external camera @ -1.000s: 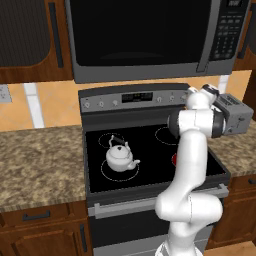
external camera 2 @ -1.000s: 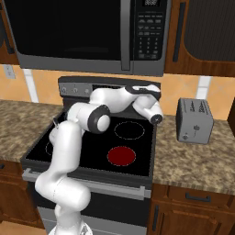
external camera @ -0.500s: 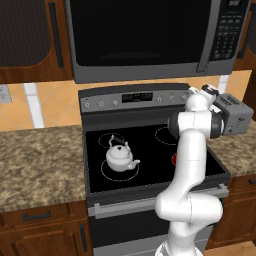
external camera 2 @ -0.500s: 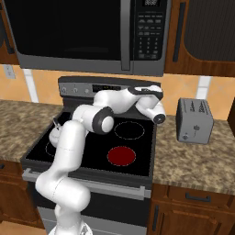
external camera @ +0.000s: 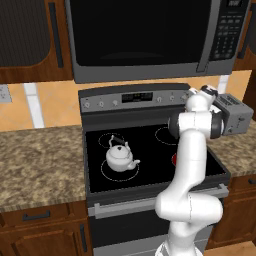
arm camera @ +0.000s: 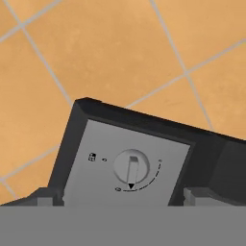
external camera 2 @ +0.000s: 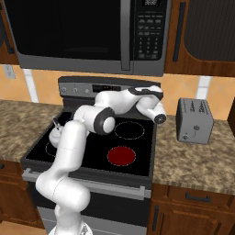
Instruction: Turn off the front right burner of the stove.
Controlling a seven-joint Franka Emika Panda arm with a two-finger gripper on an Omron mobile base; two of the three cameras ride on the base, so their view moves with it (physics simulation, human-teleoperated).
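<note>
A wide stove (external camera 2: 137, 160) with a black glass cooking surface stands between two speckled brown stone counters (external camera 2: 197, 158), its grey back panel (external camera 2: 82, 88) carrying small round knobs and a dark digital display. The front right burner (external camera 2: 122, 156) is a round zone filled solid red; behind it lies a zone drawn as a thin white ring (external camera 2: 129, 130). The white arm with dark joints (external camera 2: 73, 147) rises at lower left and reaches to the panel's right end. A pale grey kettle (external camera 2: 56, 133) shows partly behind the arm. A grey metal toaster (external camera 2: 194, 120) sits on the right counter, and a large black-and-grey microwave (external camera 2: 87, 34) hangs above between dark wooden cabinets (external camera 2: 202, 36).
</note>
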